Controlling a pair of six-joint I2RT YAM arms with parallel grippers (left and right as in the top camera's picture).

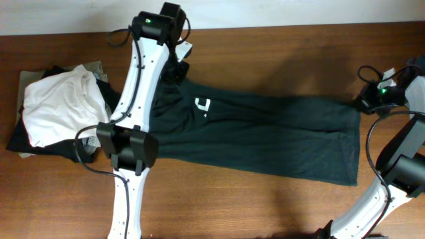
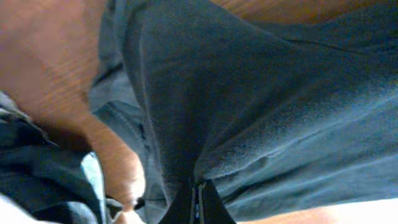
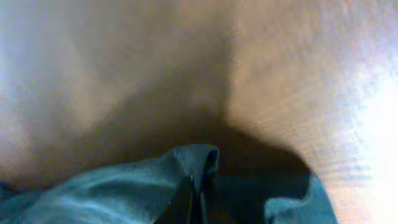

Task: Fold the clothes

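dark t-shirt lengthwise left-right, hem rightward

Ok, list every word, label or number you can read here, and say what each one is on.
White print on the chest of the dark T-shirt: only a fragment shows, roughly like a blocky "C"; it cannot be read as a word.
No other text, label or number shows in any view.

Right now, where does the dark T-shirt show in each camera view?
Overhead: T-shirt stretched left to right across the middle.
Left wrist: T-shirt fills most of the frame, pinched at bottom centre.
Right wrist: T-shirt bunched along the bottom edge.
Shared landmark: brown wooden table.
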